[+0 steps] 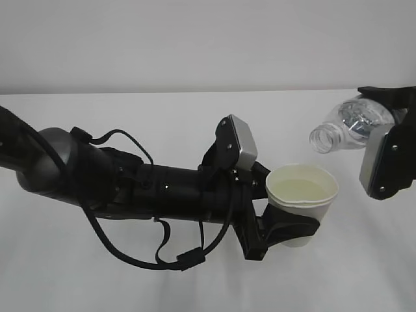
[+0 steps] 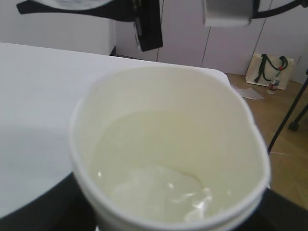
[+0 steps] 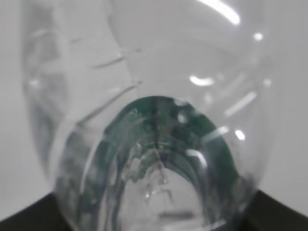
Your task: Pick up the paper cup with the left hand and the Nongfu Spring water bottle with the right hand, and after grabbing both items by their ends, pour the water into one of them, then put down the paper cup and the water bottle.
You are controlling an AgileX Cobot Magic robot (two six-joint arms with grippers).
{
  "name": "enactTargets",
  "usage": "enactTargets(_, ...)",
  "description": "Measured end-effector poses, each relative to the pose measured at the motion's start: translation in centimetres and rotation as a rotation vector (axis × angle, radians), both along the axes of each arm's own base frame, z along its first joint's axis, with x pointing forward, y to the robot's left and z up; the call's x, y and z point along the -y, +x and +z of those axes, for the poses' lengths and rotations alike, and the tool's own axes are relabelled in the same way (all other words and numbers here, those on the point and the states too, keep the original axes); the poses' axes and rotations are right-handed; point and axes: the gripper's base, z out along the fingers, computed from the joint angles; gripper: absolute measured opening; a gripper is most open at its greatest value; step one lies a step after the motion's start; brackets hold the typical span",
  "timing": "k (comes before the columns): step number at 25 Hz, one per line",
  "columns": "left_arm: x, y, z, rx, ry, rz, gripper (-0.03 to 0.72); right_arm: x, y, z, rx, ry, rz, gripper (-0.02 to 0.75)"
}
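Water [image 2: 159, 187] glints in smooth paper cup [image 1: 303, 203].

Plain white table [image 1: 130, 286], arm shadows only

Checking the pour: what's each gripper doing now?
Left gripper: shut on the cup.
Right gripper: shut on the bottle.

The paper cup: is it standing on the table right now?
No. The paper cup is held above the table by the left end effector.
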Motion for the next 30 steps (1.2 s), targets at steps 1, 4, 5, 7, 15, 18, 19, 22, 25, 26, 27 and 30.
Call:
enactTargets(1,0.0,0.0,0.0,-0.001,-0.001,0.002,0.482,0.0,0.0,0.0,-0.009,0.028,-0.006,0.425)
enactTargets(4,0.0,0.1,0.0,-0.005,-0.003,0.014,0.482,0.0,0.0,0.0,-0.035,0.113,-0.022,0.425)
enactTargets(5,0.0,0.1,0.0,-0.007,-0.005,0.018,0.482,0.0,0.0,0.0,-0.041,0.133,-0.026,0.425)
enactTargets(7,0.0,0.3,0.1,-0.013,-0.01,0.033,0.482,0.0,0.0,0.0,-0.052,0.168,-0.033,0.425)
enactTargets(15,0.0,0.7,0.3,-0.039,-0.037,0.093,0.482,0.0,0.0,0.0,-0.106,0.351,-0.069,0.425)
enactTargets(18,0.0,0.8,0.3,-0.043,-0.038,0.101,0.482,0.0,0.0,0.0,-0.13,0.429,-0.084,0.425)
enactTargets(19,0.0,0.9,0.3,-0.044,-0.034,0.108,0.482,0.0,0.0,0.0,-0.136,0.449,-0.088,0.425)
enactTargets(22,-0.1,1.0,0.1,-0.047,-0.017,0.124,0.482,0.0,0.0,0.0,-0.154,0.512,-0.1,0.425)
enactTargets(25,-0.1,1.0,0.0,-0.048,-0.011,0.129,0.482,0.0,0.0,0.2,-0.163,0.593,-0.106,0.425)
enactTargets(26,-0.1,1.0,0.0,-0.048,-0.009,0.13,0.482,-0.1,0.0,0.3,-0.16,0.621,-0.104,0.425)
enactTargets(27,-0.1,1.1,0.0,-0.048,-0.004,0.132,0.482,-0.1,0.0,0.4,-0.159,0.658,-0.102,0.425)
enactTargets(30,-0.2,1.1,-0.1,-0.048,0.002,0.136,0.482,-0.2,0.1,0.9,-0.152,0.798,-0.095,0.425)
